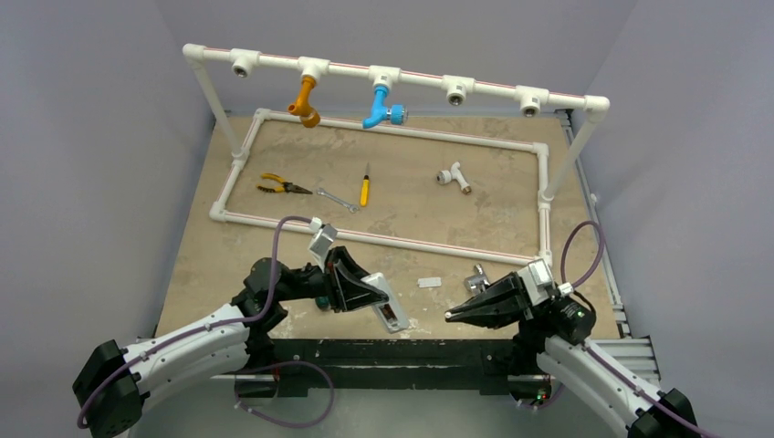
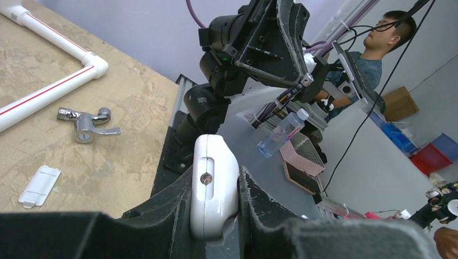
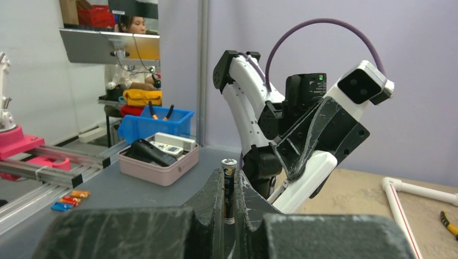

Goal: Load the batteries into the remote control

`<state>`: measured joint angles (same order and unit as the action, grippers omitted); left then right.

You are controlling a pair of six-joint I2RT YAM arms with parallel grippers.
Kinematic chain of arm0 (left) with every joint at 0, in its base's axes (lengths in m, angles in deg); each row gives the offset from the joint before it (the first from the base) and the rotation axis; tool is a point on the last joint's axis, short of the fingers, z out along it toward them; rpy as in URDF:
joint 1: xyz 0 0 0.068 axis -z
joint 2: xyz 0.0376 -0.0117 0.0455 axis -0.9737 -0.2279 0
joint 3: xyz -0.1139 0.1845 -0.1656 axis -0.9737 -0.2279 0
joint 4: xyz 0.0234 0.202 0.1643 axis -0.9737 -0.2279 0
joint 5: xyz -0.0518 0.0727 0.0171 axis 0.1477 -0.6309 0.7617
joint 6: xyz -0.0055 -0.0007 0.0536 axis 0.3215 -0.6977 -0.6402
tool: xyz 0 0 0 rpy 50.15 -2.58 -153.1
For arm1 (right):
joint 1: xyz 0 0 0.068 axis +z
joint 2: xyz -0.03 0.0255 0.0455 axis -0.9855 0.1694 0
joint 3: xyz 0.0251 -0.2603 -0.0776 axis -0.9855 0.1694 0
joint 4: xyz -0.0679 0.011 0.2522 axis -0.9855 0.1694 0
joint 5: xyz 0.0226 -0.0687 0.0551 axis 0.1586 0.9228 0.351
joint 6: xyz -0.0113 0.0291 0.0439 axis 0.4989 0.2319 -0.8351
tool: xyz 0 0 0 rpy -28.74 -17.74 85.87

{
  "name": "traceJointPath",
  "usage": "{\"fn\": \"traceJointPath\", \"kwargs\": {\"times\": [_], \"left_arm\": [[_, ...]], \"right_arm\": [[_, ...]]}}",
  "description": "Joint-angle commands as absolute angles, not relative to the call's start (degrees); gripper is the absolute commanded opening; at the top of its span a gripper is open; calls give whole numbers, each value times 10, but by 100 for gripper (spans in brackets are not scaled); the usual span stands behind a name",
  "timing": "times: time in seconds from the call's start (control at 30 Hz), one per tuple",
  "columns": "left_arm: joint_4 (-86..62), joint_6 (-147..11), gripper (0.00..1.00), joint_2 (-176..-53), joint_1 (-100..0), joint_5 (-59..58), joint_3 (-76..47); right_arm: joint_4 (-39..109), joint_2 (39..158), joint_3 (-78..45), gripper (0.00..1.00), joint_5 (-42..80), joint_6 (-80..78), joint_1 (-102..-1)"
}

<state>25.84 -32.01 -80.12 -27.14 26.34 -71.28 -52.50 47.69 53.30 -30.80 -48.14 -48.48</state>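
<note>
The right gripper [image 3: 229, 186] is closed tight on one battery [image 3: 229, 171], which stands upright between its fingers. Opposite it, the left gripper [image 2: 216, 190] clamps the remote control [image 2: 214, 162], held above the table [image 1: 228, 265] at its near edge. I judge that the loading is not yet done. Farther off, the cover [image 1: 428, 282] lies on the table. I can see other batteries.

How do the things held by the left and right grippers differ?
The left gripper is shut on the remote control, white, broad, oblong; the right gripper is shut on a battery, dark, slim, cylindrical. The remote control sticks far out of its gripper; the battery barely does. Both are clamped.
</note>
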Motion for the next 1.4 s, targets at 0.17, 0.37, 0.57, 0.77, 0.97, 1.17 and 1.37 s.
{"fn": "traceJointPath", "kwargs": {"times": [0.17,0.37,0.57,0.77,0.97,1.17,1.37], "left_arm": [[310,-317,0,-800,-263,275,-687],[316,-316,0,-806,-259,278,-685],[323,-310,0,-814,-258,273,-685],[288,-307,0,-810,-258,245,-682],[248,-304,0,-815,-258,230,-665],[241,-292,0,-826,-257,217,-659],[240,-280,0,-835,-257,210,-654]], "right_arm": [[-570,475,493,0,-366,-468,-474],[-554,474,479,0,-391,-459,-467],[-391,447,463,0,-308,-409,-464],[-204,380,486,0,29,-458,-463],[107,271,440,0,282,-572,-464],[437,252,298,0,415,-667,-463],[527,294,272,0,383,-774,-463]]}}
